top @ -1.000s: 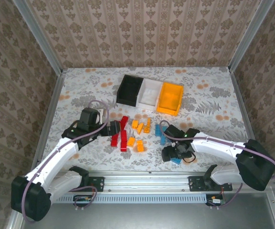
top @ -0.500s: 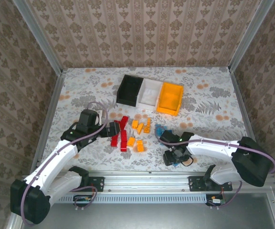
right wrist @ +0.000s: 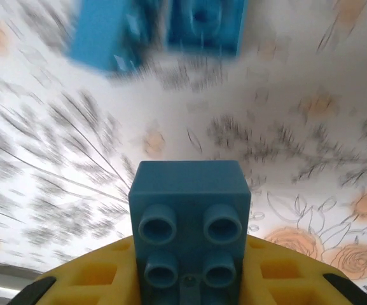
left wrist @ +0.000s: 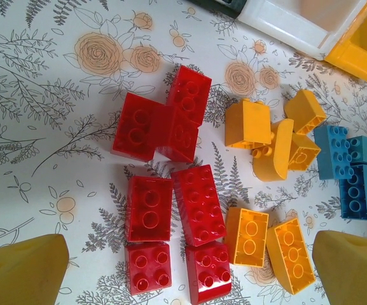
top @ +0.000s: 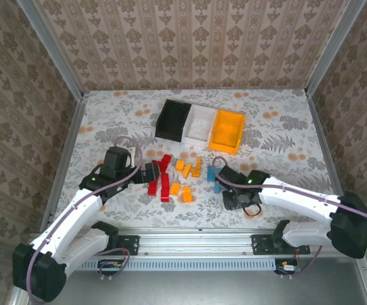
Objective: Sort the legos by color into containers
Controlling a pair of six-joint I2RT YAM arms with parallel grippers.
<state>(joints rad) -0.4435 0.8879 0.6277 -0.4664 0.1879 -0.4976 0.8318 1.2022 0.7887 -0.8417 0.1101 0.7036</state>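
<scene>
One blue brick point(right wrist: 189, 216) newly clamped by right gripper point(top: 237, 199) | left gripper point(left wrist: 186, 268) unchanged, wide, empty

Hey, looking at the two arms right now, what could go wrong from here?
The blue brick sits between the right fingers in a motion-blurred wrist view; it might slip before reaching the bins. The left fingers stand wide open over tightly packed red bricks and orange bricks; closing there would catch neither colour.
</scene>
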